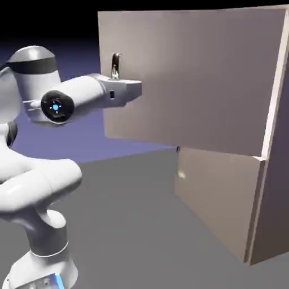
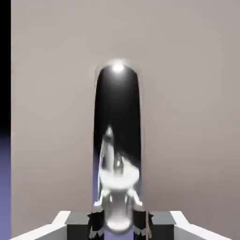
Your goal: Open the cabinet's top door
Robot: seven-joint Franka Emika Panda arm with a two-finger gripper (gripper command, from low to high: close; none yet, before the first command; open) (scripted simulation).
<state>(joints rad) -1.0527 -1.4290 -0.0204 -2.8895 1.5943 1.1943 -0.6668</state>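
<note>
The cabinet (image 1: 276,186) is a tall beige box at the exterior view's right. Its top door (image 1: 197,79) stands swung out from the cabinet front, with the free edge toward the arm. A small dark curved metal handle (image 1: 115,63) sits near that free edge. My gripper (image 1: 116,77) is shut on the handle's lower part. In the hand view the shiny dark handle (image 2: 117,136) rises large from between the two grey fingertips (image 2: 96,224), with the door panel (image 2: 187,117) filling the background.
The shorter lower door (image 1: 220,197) sits below the top door, with a small knob (image 1: 181,175) near its left edge. Grey table surface (image 1: 141,226) spreads between the robot's base and the cabinet.
</note>
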